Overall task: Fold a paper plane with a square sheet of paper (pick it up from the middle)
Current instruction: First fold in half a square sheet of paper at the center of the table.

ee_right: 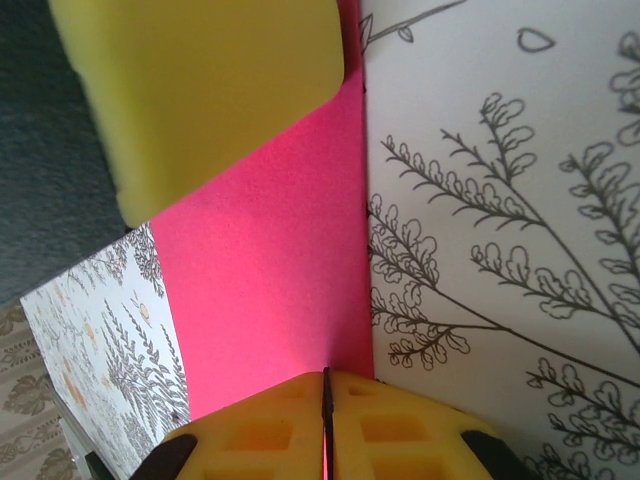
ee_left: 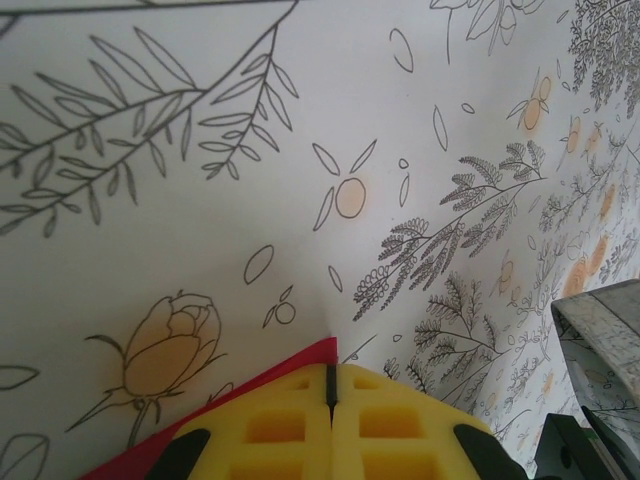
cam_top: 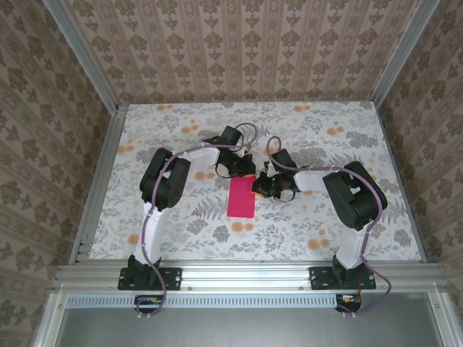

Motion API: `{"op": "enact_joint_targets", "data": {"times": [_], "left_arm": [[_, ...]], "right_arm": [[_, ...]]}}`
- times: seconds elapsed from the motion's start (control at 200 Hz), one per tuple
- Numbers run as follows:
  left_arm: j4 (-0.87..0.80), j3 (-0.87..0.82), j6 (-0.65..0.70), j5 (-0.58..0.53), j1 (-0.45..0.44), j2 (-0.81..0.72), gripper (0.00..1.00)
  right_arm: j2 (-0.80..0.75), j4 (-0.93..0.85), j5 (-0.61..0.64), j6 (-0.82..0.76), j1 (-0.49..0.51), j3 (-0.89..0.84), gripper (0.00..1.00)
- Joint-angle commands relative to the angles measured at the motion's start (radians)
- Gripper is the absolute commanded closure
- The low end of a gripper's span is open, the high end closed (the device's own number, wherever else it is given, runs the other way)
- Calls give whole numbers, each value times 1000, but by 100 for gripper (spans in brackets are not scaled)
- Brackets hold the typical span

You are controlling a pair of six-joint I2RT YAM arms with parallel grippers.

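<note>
Mid-table, the right pincer [ee_right: 327, 392] is slightly open at the paper sheet's right edge. The left pincer [ee_left: 331, 378] is sitting shut at its far edge, hold unclear. Light and floppy, it is probably best gripped at the edges.

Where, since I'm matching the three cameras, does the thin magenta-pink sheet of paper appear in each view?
Top external: the thin magenta-pink sheet of paper lies mid-table, just below picture centre.
Left wrist: a narrow pink sliver at the bottom edge, left of centre.
Right wrist: a broad pink band from top to bottom, through the middle.
Shared landmark: the white tablecloth printed with grey ferns and orange flowers.
</note>
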Motion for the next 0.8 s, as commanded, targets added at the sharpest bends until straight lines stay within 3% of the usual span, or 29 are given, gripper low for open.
{"op": "enact_joint_targets", "data": {"times": [0.0, 0.795], "left_arm": [[-55, 11, -8, -37, -1, 30, 98], [-40, -78, -20, -124, 9, 48, 99]], "right_arm": [[18, -17, -9, -1, 0, 2, 89], [-105, -118, -59, -42, 63, -135, 89]]}}
